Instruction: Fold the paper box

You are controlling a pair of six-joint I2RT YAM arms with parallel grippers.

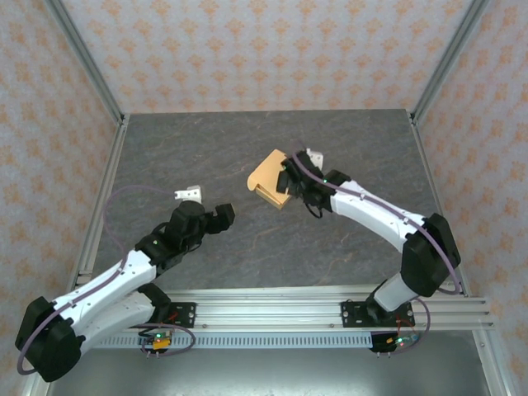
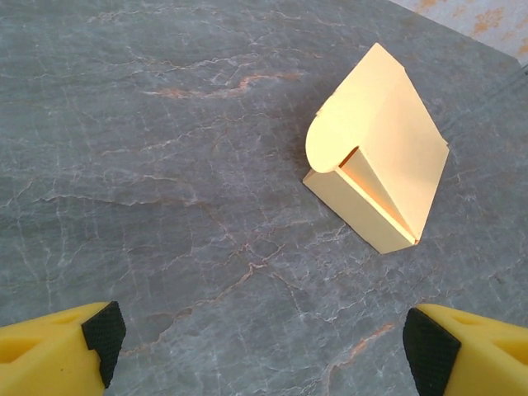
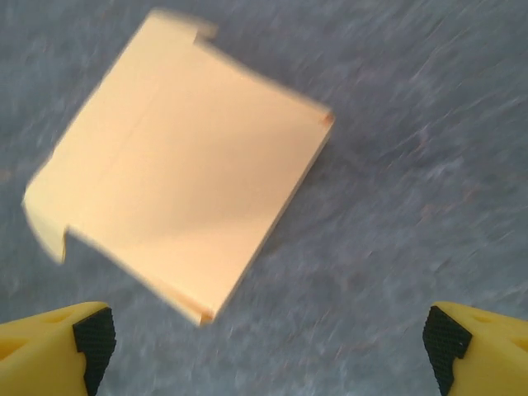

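The paper box (image 1: 269,179) lies on the grey stone-like table (image 1: 355,148), a little to the far side of the middle and slightly to the right. It is light orange-tan and only partly folded. In the left wrist view the box (image 2: 379,157) shows one open end with a slanted wall inside, and a rounded flap curls over this end. In the right wrist view the box (image 3: 181,190) appears as a flat, almost square panel with small tabs at its corners; this picture is blurred, so the fine edges are not clear.

The right gripper (image 1: 290,183) is just beside the box, on its right side. Its jaws are wide apart, and the box lies in front of the yellow fingers (image 3: 58,342), not between them. From above I cannot tell if it touches the cardboard.

The left gripper (image 1: 224,213) is to the left of the box, apart from it, and points toward it. Its jaws are also wide apart with only bare table between the fingers (image 2: 54,351).
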